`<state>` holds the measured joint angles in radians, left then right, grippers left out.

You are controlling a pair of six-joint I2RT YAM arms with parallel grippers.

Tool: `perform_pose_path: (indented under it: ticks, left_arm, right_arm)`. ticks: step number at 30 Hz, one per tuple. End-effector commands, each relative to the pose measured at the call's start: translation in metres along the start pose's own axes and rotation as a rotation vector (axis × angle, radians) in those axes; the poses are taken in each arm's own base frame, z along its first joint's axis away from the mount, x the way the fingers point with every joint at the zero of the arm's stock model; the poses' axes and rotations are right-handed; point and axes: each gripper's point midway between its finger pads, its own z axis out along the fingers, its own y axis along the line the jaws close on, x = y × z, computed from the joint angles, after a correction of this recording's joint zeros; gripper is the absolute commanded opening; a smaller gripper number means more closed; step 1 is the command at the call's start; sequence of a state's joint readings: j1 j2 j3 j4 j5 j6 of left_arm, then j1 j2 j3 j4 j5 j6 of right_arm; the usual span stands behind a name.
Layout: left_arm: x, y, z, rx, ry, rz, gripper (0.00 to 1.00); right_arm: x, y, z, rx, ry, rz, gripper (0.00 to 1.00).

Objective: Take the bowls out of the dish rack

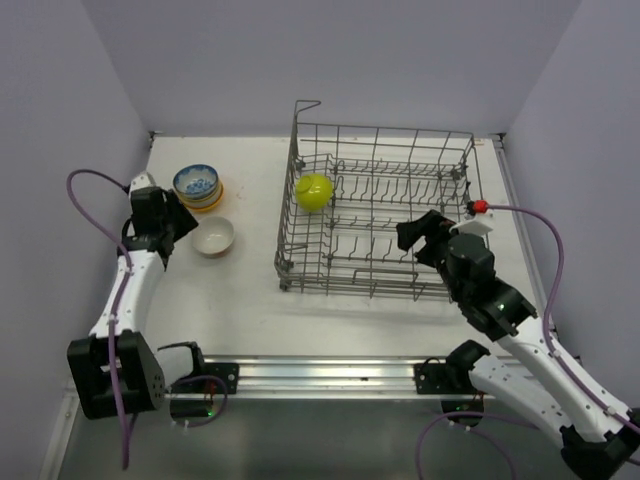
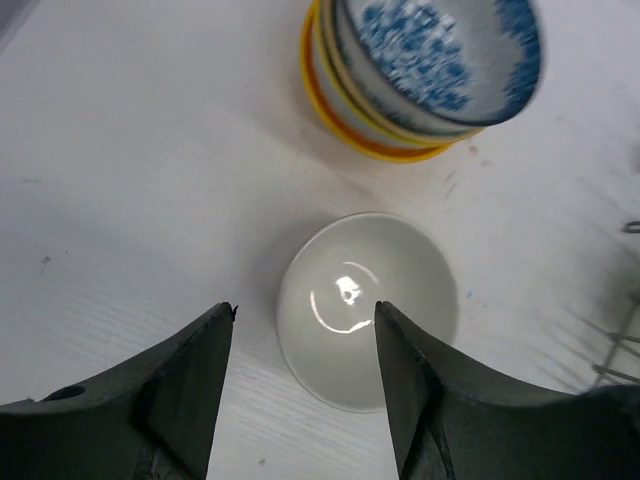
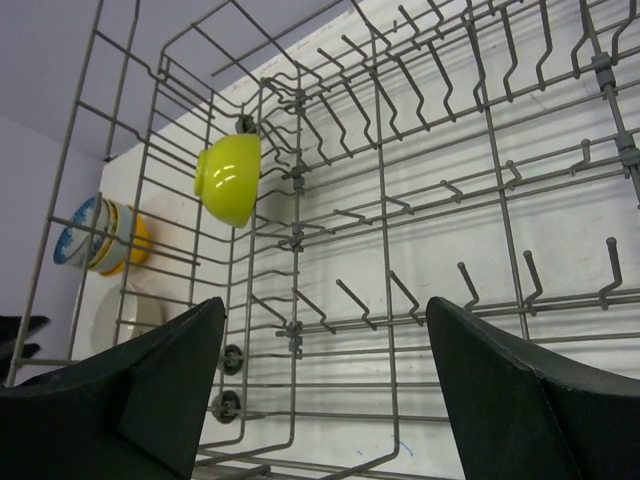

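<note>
One bowl in the dish rack [image 1: 390, 240], the others out on the desk [image 1: 250, 300] left of it.

Nearest me, the right claw [image 3: 322, 305] sits at the rack's near-right corner, spread wide and empty, looking along the tines. The left claw [image 2: 302, 310] hangs left of the rack with its fingers parted over a plain pale bowl [image 2: 365, 300], which sits upright on the desk; I judge it not gripped. Just beyond that bowl, farther left of the rack, is a nested stack of bowls [image 2: 420, 70], orange-yellow at the bottom and blue-patterned on top; I can't count the ones between. Farthest out, the lime-yellow bowl [image 3: 230, 178] stands on edge among the tines at the rack's far-left end. I see no other bowl in the rack, so I reckon the job is just begun and the ones on the desk are still to be put in.
</note>
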<state>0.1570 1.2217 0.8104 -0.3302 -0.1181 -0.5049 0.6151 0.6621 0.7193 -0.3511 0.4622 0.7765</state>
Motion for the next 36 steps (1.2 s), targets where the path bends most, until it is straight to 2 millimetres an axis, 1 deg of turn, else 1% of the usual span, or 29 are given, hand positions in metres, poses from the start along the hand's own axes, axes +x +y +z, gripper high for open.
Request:
perform_pose_path:
  ticks: [1,2,3,4,5,6,7,8,9,10,11,12,13,14,15,16,18,19,20,22,23,24,25,26,28,29,31,32,36]
  left_arm:
    - [-0.069,-0.043,-0.049,0.204,-0.231,0.002,0.64]
    - [-0.076,-0.052,-0.057,0.245,-0.255,0.013,0.68]
    - [-0.09,-0.062,-0.07,0.272,-0.3,0.019,0.77]
    - [-0.095,-0.066,-0.075,0.269,-0.322,0.035,0.82]
    - [-0.093,-0.084,-0.081,0.308,-0.321,0.071,0.94]
    - [-0.102,-0.096,-0.09,0.329,-0.347,0.093,0.99]
    - [-0.104,-0.104,-0.092,0.338,-0.354,0.129,1.0]
    - [-0.094,-0.128,-0.099,0.407,-0.338,0.176,1.0]
    - [-0.096,-0.141,-0.102,0.447,-0.337,0.194,1.0]
    - [-0.095,-0.149,-0.103,0.476,-0.333,0.201,1.0]
    - [-0.095,-0.155,-0.102,0.492,-0.329,0.204,1.0]
    - [-0.095,-0.17,-0.109,0.574,-0.325,0.222,1.0]
    - [-0.096,-0.177,-0.113,0.608,-0.33,0.234,1.0]
    - [-0.092,-0.185,-0.113,0.637,-0.32,0.252,1.0]
    - [-0.092,-0.196,-0.12,0.682,-0.329,0.281,1.0]
    - [-0.087,-0.205,-0.123,0.714,-0.32,0.307,1.0]
    - [-0.063,-0.235,-0.135,0.848,-0.284,0.382,0.99]
    - [-0.056,-0.24,-0.137,0.87,-0.279,0.4,0.99]
    - [-0.039,-0.247,-0.137,0.898,-0.251,0.428,0.99]
    - [-0.027,-0.255,-0.14,0.94,-0.275,0.482,0.99]
    - [-0.007,-0.256,-0.139,0.962,-0.259,0.511,0.99]
    - [-0.001,-0.259,-0.143,0.999,-0.279,0.528,0.99]
    - [0.008,-0.257,-0.142,1.011,-0.273,0.522,0.99]
    - [0.014,-0.252,-0.141,1.009,-0.255,0.512,1.0]
    - [0.016,-0.247,-0.141,0.985,-0.263,0.528,1.0]
    - [0.023,-0.252,-0.147,0.993,-0.269,0.549,1.0]
    - [0.03,-0.254,-0.146,0.967,-0.264,0.588,1.0]
    - [0.031,-0.255,-0.143,0.949,-0.253,0.594,1.0]
    - [0.034,-0.254,-0.137,0.925,-0.237,0.594,1.0]
  right_arm:
    - [-0.017,0.028,0.009,-0.061,-0.009,-0.034,0.85]
    - [-0.016,0.033,0.013,-0.07,0.003,-0.04,0.85]
    - [-0.016,0.042,0.017,-0.105,0.021,-0.043,0.85]
    - [-0.018,0.051,0.02,-0.131,0.028,-0.045,0.85]
    - [-0.009,0.053,0.033,-0.13,0.067,-0.056,0.85]
    - [-0.005,0.069,0.037,-0.201,0.106,-0.044,0.85]
    - [-0.004,0.081,0.042,-0.24,0.136,-0.034,0.85]
    - [0.007,0.079,0.06,-0.23,0.191,-0.028,0.85]
    - [0.012,0.085,0.07,-0.251,0.221,0.0,0.85]
    - [0.016,0.102,0.072,-0.323,0.28,0.018,0.84]
    - [0.017,0.105,0.08,-0.336,0.303,0.032,0.83]
    - [0.036,0.104,0.1,-0.327,0.367,0.045,0.83]
    - [0.035,0.118,0.104,-0.374,0.391,0.049,0.83]
    - [0.043,0.12,0.113,-0.384,0.416,0.046,0.83]
    - [0.05,0.123,0.127,-0.397,0.421,0.043,0.83]
    - [0.051,0.127,0.134,-0.408,0.422,0.048,0.84]
    - [0.057,0.126,0.154,-0.387,0.43,0.043,0.85]
    - [0.06,0.125,0.159,-0.378,0.437,0.041,0.86]
    - [0.063,0.125,0.165,-0.372,0.446,0.045,0.87]
    - [0.075,0.126,0.179,-0.368,0.477,0.069,0.9]
    - [0.08,0.126,0.184,-0.366,0.491,0.083,0.92]
    - [0.083,0.126,0.188,-0.366,0.496,0.09,0.93]
    - [0.093,0.121,0.194,-0.35,0.513,0.096,0.95]
    - [0.092,0.122,0.199,-0.359,0.497,0.109,0.99]
    - [0.098,0.119,0.204,-0.361,0.49,0.132,0.99]
    - [0.106,0.115,0.21,-0.353,0.499,0.144,0.99]
    - [0.109,0.118,0.217,-0.362,0.5,0.166,0.99]
    - [0.117,0.113,0.225,-0.349,0.51,0.176,0.98]
    - [0.123,0.118,0.237,-0.385,0.498,0.197,0.99]
